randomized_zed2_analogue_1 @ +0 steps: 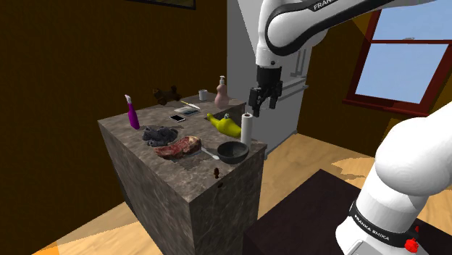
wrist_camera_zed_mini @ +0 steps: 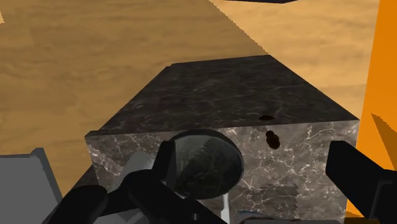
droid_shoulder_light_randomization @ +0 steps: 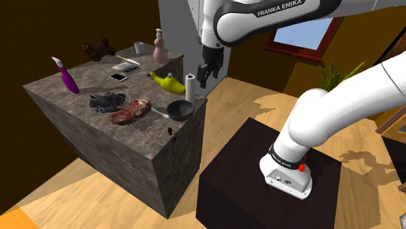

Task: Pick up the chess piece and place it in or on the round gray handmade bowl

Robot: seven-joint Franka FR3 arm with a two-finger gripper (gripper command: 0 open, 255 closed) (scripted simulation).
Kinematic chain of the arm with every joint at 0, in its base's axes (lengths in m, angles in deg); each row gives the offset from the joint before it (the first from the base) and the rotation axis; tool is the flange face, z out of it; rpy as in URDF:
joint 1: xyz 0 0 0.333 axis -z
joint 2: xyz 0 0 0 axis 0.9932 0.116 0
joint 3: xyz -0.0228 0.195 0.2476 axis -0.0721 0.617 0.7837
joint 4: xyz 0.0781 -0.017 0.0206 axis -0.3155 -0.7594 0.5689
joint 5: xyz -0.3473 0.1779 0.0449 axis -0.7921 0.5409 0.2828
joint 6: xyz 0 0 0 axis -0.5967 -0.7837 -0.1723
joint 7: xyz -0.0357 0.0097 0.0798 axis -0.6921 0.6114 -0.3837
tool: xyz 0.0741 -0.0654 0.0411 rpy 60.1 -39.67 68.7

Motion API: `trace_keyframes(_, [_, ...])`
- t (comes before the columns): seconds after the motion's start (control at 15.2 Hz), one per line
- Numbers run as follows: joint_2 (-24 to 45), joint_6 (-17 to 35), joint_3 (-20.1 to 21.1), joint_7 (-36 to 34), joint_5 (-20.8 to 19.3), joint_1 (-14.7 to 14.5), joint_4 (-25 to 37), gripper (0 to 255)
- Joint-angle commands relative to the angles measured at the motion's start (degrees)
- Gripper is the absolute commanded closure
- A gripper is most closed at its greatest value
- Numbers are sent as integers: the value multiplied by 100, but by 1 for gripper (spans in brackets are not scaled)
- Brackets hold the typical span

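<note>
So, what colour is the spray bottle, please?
The spray bottle is purple, white-topped; shoulder view shows it best.

We see a dark stone counter (droid_shoulder_light_randomization: 60,91) carrying a dark bowl (droid_shoulder_light_randomization: 179,108), meat (droid_shoulder_light_randomization: 129,110), a cloth (droid_shoulder_light_randomization: 106,101) and 1 chess piece (droid_shoulder_light_randomization: 172,132) at its edge.

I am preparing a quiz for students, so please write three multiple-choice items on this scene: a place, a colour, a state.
1. Where is the chess piece? A. on the counter near the bowl B. inside the bowl C. on the bowl's rim
2. What colour is the spray bottle's body? A. green B. purple C. orange
3. How is the end effector? A. shut on the chess piece B. open, empty C. shut on nothing
Key: 1 A, it stands at the counter's edge beside the dark bowl; 2 B, purple shows in the shoulder view; 3 B, the fingers stand apart, clasping nothing.
</note>
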Motion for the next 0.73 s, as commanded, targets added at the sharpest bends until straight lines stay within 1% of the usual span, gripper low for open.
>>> trace_keyframes(0.0, [365, 385, 112, -188, 3, -2, -30, 0])
trace_keyframes(0.33, [1399, 1256, 423, -735, -86, 11, 70, 0])
trace_keyframes(0.66, [2549, 1996, 695, -1383, -391, 57, 392, 0])
